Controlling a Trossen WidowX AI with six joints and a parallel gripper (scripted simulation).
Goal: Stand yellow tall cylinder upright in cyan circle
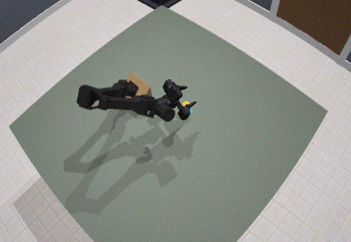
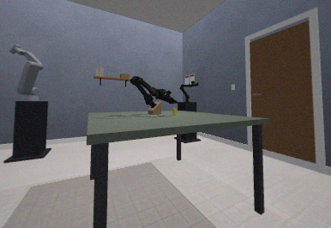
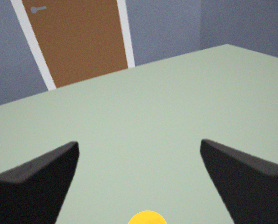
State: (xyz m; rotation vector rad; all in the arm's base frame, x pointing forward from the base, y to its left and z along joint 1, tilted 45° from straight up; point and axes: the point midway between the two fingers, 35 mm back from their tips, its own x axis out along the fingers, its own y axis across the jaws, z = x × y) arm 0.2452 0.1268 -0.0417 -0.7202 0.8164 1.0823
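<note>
The yellow tall cylinder (image 1: 185,104) is seen upright on the cyan circle (image 1: 192,109), just below and between the widely spread, empty fingers of the gripper (image 1: 184,97), its long axis vertical.

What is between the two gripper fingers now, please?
Nothing is gripped: the open gripper has the yellow cylinder's top showing low between its fingers, untouched, with green table beyond, in the wrist view.
</note>
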